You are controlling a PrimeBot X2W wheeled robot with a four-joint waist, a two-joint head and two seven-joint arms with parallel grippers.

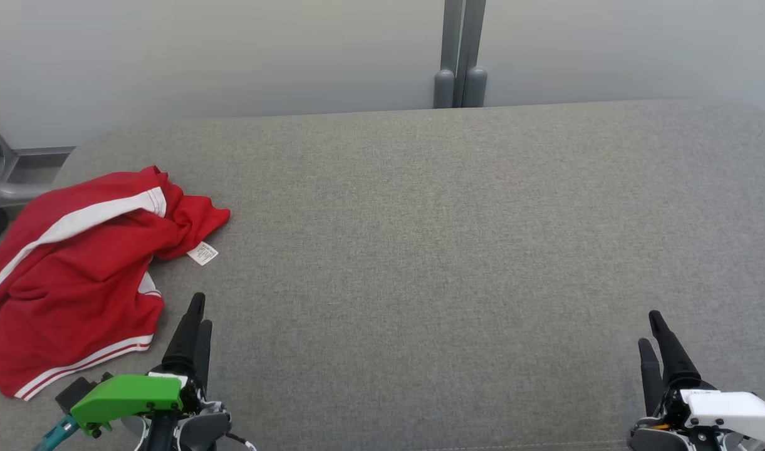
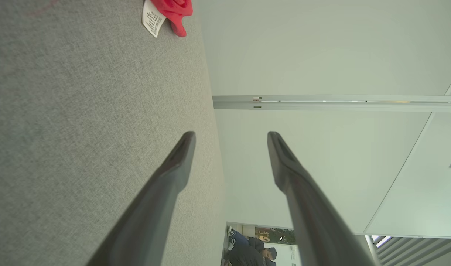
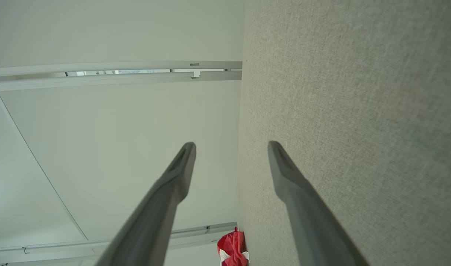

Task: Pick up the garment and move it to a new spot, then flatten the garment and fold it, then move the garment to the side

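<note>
Garment [image 1: 75, 269] lies bunched at the left, so the wide-open, empty left gripper [image 1: 200, 309] should pinch a thick fold; the right gripper [image 1: 649, 327] is wide open too.

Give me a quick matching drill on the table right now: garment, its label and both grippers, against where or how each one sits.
Column one:
1. garment
2. label
3. left gripper
4. right gripper

Column two:
A. open, green cover, close beside the garment
B. red, crumpled in a heap at the left end of the table
C. open, white cover, far from the garment
D. small and white, lying on the grey surface at the garment's edge

Pairs: 1-B, 2-D, 3-A, 4-C
</note>
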